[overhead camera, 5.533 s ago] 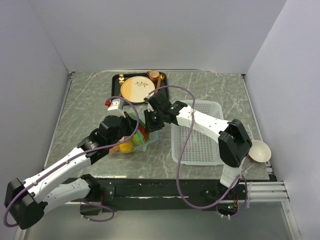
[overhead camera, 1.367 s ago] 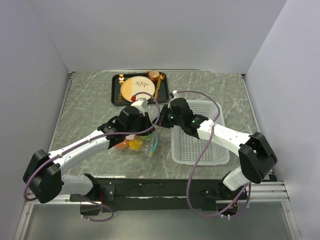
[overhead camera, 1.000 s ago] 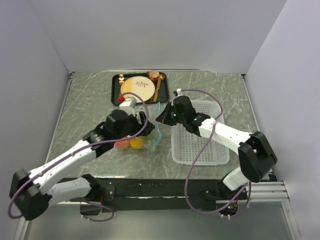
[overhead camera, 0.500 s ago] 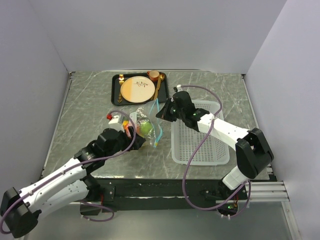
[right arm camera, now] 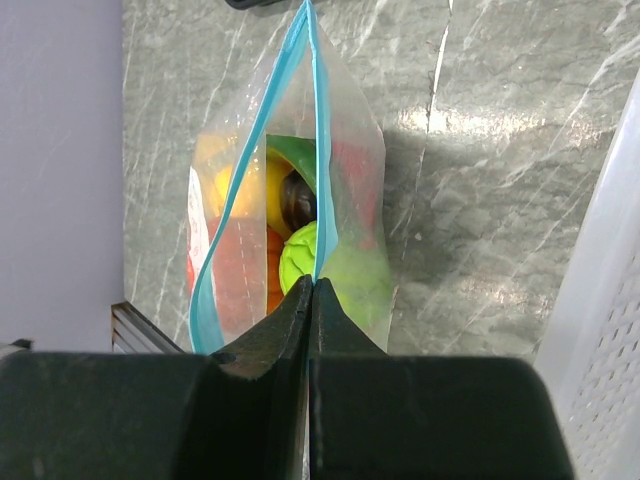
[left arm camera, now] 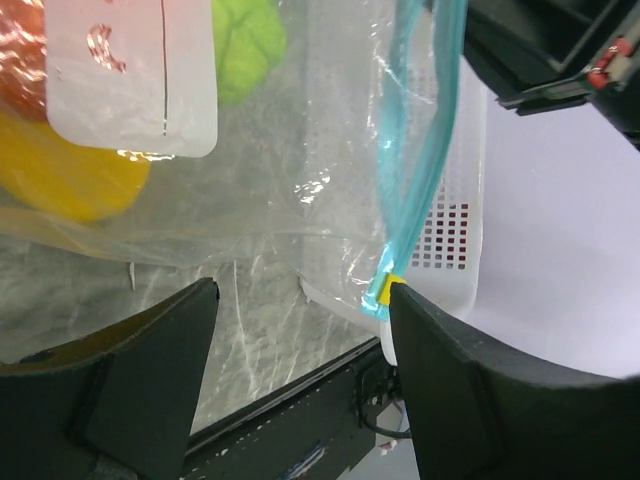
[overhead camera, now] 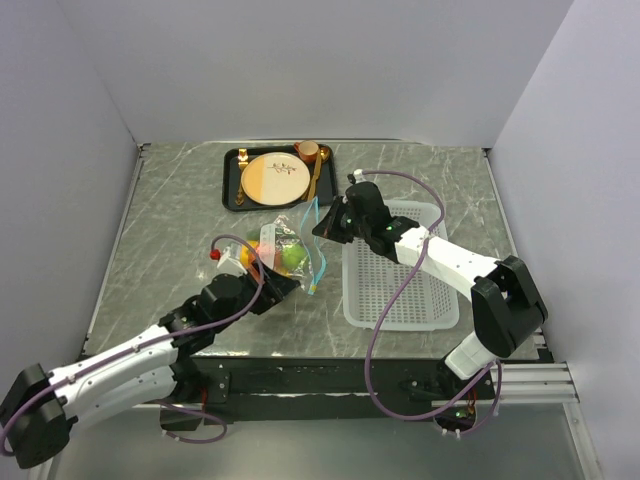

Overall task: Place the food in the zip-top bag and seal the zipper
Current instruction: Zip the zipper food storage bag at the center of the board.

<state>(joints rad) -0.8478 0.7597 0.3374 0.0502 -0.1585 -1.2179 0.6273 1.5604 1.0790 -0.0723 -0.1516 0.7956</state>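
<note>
Clear bag point(right arm camera: 362, 190), light blue zipper point(right arm camera: 321, 150); yellow, orange, green food point(right arm camera: 298, 257); grey marbled table point(right arm camera: 480, 200); white mesh basket point(overhead camera: 395, 290)

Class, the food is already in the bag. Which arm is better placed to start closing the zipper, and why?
Left, probably. The left hand is open and free, with one end of the zipper close beside it. The right hand is shut on the zipper, holding the bag.

My L gripper point(left arm camera: 300, 292) gapes wide nr bag; R gripper point(right arm camera: 311, 284) pinched tight, mid-tabletop, arm stretched fwd.
</note>
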